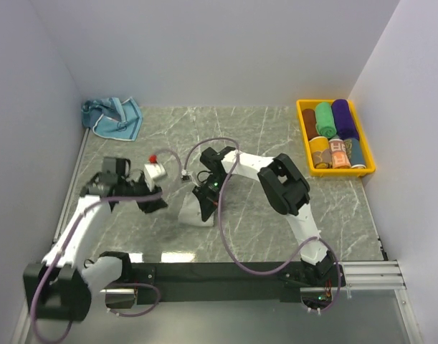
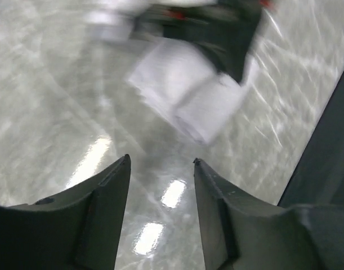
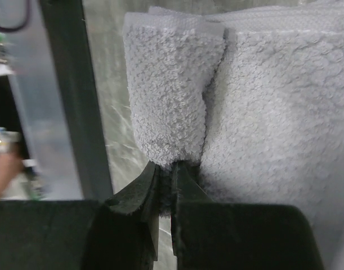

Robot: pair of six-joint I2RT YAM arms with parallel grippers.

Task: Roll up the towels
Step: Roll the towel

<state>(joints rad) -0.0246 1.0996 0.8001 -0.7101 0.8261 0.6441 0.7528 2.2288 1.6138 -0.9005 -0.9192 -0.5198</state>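
Note:
A pale grey-white towel (image 1: 192, 213) lies on the marble table, partly rolled. In the right wrist view its rolled end (image 3: 169, 95) sits beside the flat part (image 3: 273, 112). My right gripper (image 3: 173, 167) is shut on the edge of the roll; from above it (image 1: 205, 195) is low over the towel. My left gripper (image 2: 160, 163) is open and empty, just left of the towel (image 2: 183, 95), seen from above at the towel's left side (image 1: 157, 203). A light blue towel (image 1: 112, 117) lies crumpled at the back left.
A yellow bin (image 1: 370, 160) at the back right holds short rolls: green (image 1: 324, 119), purple (image 1: 344, 118), brown (image 1: 309, 118), orange (image 1: 319, 150) and others. White walls close in three sides. A black rail (image 1: 226, 272) runs along the near edge.

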